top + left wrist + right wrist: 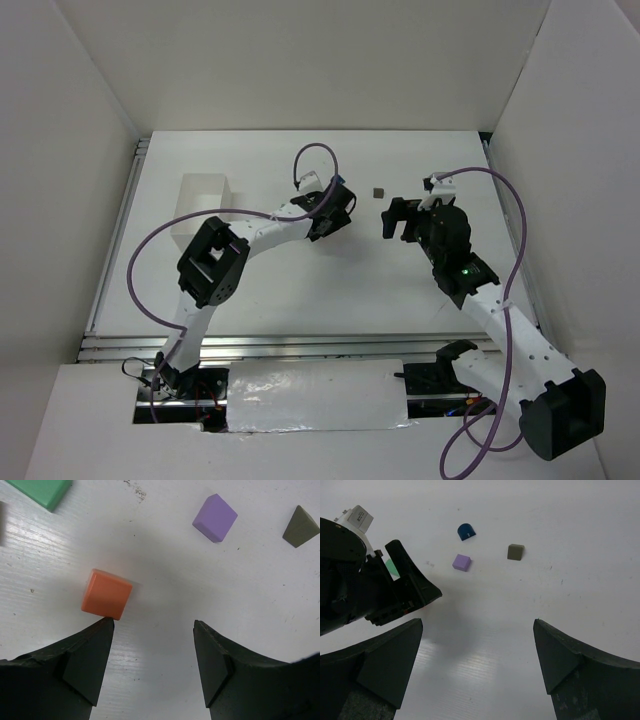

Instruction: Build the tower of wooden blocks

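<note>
Under the left claw [152, 625], which is hanging released and empty, bare counter [165, 580] is showing; the orange-red cube [106, 594] is sitting off-centre, just beyond one fingertip [100, 635]. Lowering from here is risking that finger striking the cube and shoving it away. A purple cube [215, 518], an olive-grey cube [300, 526], a green cube [42, 490] and a dark blue cube [467, 531] are lying apart, unstacked. The right claw [477, 622] is gaping empty too. What the white box [203, 200] is holding cannot be told.

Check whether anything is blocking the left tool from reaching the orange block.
Nothing visible stands between them. In the left wrist view the open left tool is right at the orange block, which lies ahead of one fingertip rather than centred in the gap. The purple block and olive block lie farther off, on the other side.
</note>
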You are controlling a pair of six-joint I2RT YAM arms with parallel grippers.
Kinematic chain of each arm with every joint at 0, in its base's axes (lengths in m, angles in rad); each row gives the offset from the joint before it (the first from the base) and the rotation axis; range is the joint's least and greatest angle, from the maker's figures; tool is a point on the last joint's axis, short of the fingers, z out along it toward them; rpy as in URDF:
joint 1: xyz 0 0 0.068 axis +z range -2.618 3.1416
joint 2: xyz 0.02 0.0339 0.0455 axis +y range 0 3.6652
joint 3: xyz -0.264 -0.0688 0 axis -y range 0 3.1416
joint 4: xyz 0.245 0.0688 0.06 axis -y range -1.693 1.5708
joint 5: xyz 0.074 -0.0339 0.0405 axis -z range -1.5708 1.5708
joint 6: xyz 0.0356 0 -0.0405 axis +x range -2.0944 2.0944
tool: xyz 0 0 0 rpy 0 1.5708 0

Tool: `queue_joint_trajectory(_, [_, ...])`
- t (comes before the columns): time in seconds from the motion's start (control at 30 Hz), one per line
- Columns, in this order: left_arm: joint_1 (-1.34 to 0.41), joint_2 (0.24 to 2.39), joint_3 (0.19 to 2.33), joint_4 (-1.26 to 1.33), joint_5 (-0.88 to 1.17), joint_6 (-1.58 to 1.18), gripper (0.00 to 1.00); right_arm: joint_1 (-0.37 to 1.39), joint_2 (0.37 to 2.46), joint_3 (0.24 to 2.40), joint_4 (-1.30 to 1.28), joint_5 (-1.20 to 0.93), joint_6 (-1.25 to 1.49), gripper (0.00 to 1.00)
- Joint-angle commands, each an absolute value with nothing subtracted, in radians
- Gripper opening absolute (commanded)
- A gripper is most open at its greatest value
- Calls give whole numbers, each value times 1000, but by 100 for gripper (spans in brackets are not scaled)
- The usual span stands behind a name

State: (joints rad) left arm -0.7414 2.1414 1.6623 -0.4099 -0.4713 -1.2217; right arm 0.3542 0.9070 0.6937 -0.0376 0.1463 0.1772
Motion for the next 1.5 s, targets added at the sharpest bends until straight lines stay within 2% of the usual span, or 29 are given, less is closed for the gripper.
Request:
queue_joint_trajectory(0.0, [-744, 2091, 1631, -373, -460, -1166, 78, 351, 877, 684, -25, 144, 161, 100])
queue_joint_trajectory(0.1, [-745, 2008, 1565, -325, -437, -1106, 79, 348, 868, 678, -12, 137, 160, 100])
queue_joint_trajectory(0.2, [-744, 1922, 1490, -293, -410, -1033, 85, 350, 862, 676, -8, 127, 155, 100])
queue_joint_trajectory(0.27, [-744, 1861, 1464, -278, -393, -959, 98, 348, 865, 678, -8, 129, 153, 100])
queue_joint_trajectory(0.3, [-738, 1846, 1439, -273, -376, -910, 99, 351, 868, 678, -9, 132, 147, 100])
queue_joint_trajectory(0.5, [-628, 1669, 1280, -281, -226, -827, 99, 351, 949, 724, -61, 123, 121, 100])
queue_joint_trajectory(0.77, [-508, 1434, 1117, -386, -261, -737, 99, 351, 1175, 913, -159, 156, 153, 100])
queue_joint_trajectory(0.93, [-451, 1332, 1053, -419, -232, -719, 99, 373, 1365, 1126, -276, 271, 264, 100])
queue_joint_trajectory(1.17, [-381, 1252, 985, -423, -201, -721, 99, 439, 1786, 1556, -570, 443, 400, 100])
queue_joint_trajectory(1.47, [-311, 1221, 916, -356, -124, -689, 99, 456, 2175, 1971, -736, 319, 491, 100])
